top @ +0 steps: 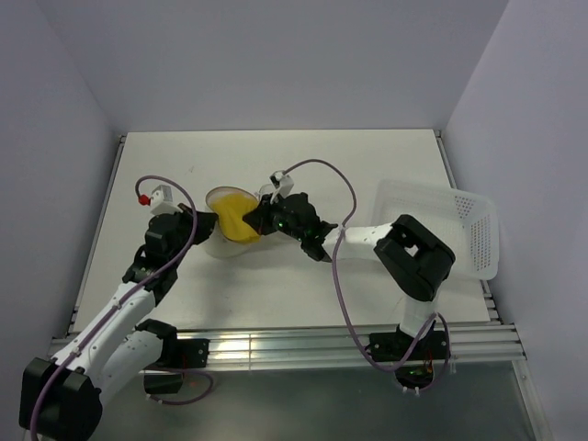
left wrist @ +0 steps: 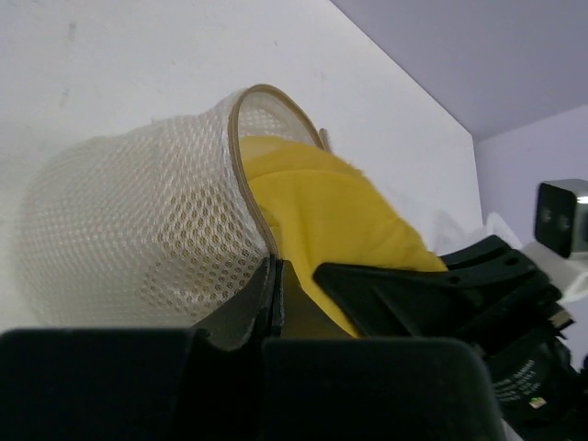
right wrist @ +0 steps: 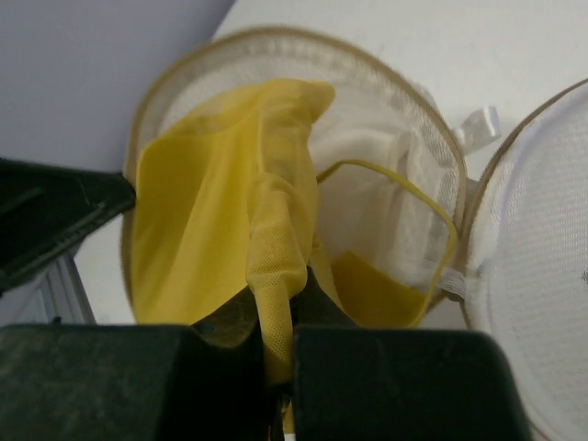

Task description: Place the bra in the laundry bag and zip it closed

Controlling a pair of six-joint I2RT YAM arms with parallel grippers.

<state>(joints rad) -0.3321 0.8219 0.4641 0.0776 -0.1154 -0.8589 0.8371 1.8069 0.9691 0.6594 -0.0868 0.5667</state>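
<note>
Yellow bra (right wrist: 211, 211) half inside bag (left wrist: 129, 230), half out; right claw (right wrist: 276, 344) closed tight, pinching bra; left claw (left wrist: 273, 299) closed tight, pinching bag rim; lid (right wrist: 542, 276) open; zipping left to do.

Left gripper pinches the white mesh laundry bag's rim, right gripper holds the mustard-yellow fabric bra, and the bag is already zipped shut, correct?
No: the white mesh laundry bag is unzipped, its round mesh lid lying open beside it, as the right wrist view shows. The left gripper pinches its rim, and the right gripper holds the mustard-yellow fabric bra.
</note>
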